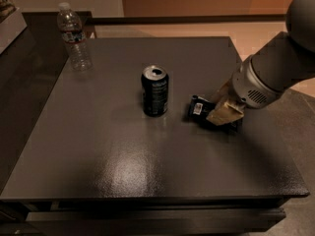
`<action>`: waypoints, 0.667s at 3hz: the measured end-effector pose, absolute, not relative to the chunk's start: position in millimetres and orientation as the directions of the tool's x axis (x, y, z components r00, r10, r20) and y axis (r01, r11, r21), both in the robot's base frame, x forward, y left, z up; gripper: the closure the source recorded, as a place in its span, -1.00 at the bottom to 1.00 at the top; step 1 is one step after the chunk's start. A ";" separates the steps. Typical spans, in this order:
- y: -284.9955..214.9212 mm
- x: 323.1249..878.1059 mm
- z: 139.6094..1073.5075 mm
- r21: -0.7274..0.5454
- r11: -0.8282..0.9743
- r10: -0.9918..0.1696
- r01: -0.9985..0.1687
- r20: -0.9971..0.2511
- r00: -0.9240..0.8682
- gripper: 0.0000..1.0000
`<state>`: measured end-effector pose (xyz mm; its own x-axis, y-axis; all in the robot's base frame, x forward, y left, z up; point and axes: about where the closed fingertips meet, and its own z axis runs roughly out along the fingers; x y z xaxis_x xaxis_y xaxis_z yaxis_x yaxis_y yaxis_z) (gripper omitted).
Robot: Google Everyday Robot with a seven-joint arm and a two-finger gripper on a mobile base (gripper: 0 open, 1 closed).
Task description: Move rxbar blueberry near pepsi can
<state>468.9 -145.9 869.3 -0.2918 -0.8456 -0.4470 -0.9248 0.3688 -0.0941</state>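
Observation:
The pepsi can (155,90) stands upright near the middle of the dark grey table (123,171). The rxbar blueberry (199,107), a dark navy wrapper with a small white label patch at its left end, is a short way to the right of the can, low over the table. My gripper (224,115) comes in from the right on the grey arm and is shut on the bar's middle, which its tan fingers (220,116) hide.
A clear plastic water bottle (74,36) stands at the table's back left corner. A raised ledge (10,28) runs along the far left. Pale floor lies behind and to the right of the table.

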 end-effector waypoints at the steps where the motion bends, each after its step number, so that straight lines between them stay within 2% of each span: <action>1: -122.4 483.9 868.5 -0.094 0.323 -0.857 -0.942 -0.451 -0.249 1.00; 2: -102.7 494.5 866.3 -0.085 0.291 -0.859 -0.953 -0.462 -0.220 1.00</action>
